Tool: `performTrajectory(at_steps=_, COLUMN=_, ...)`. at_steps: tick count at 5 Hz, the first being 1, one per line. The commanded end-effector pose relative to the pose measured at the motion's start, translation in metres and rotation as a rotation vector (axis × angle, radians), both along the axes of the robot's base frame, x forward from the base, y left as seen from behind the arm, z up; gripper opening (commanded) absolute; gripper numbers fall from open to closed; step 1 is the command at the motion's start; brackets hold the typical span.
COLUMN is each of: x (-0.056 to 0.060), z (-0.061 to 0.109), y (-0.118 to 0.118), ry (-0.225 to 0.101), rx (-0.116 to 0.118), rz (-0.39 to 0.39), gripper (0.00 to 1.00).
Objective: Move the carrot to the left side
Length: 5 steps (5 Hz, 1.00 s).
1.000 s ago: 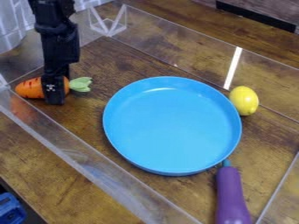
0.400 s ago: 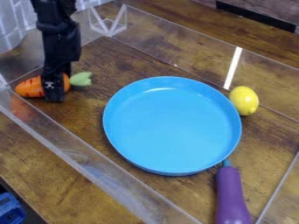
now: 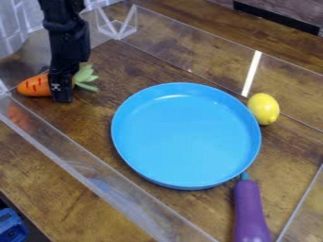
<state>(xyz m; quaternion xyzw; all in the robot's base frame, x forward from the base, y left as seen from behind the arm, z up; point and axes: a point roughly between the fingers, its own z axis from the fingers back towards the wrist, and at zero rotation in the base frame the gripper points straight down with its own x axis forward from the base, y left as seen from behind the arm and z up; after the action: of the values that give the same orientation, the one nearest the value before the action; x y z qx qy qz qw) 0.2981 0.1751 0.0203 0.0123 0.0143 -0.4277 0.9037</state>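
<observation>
The carrot (image 3: 33, 87), small and orange with a light green leafy top, lies on the wooden table at the far left, left of the blue plate (image 3: 127, 142). My black gripper (image 3: 59, 93) points straight down over the carrot's middle, between the orange body and the leaves. Its fingers are shut on the carrot. The part of the carrot between the fingers is hidden.
A yellow lemon (image 3: 263, 107) sits just right of the plate. A purple eggplant (image 3: 248, 214) lies at the plate's front right. A clear acrylic wall (image 3: 89, 168) runs along the front and left of the table, close to the carrot.
The fingers have closed on the carrot. The carrot has turned a little, its leafy top swinging toward the back.
</observation>
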Motion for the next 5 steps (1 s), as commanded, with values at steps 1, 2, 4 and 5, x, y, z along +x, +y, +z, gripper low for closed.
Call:
performTrajectory(at_steps=1, x=0.002, z=0.005, y=0.011, ry=-0.014, rx=0.005, rz=-0.006, gripper=0.0)
performTrajectory(at_steps=2, x=0.006, z=0.003, y=0.013, ry=-0.01, rx=0.002, rz=-0.049, gripper=0.0)
performTrajectory(at_steps=4, x=0.018, z=0.004, y=0.019, ry=-0.029, rx=-0.003, rz=-0.109, gripper=1.0)
performTrajectory(at_steps=5, x=0.023, z=0.005, y=0.019, ry=-0.038, rx=-0.004, rz=-0.091, gripper=1.0)
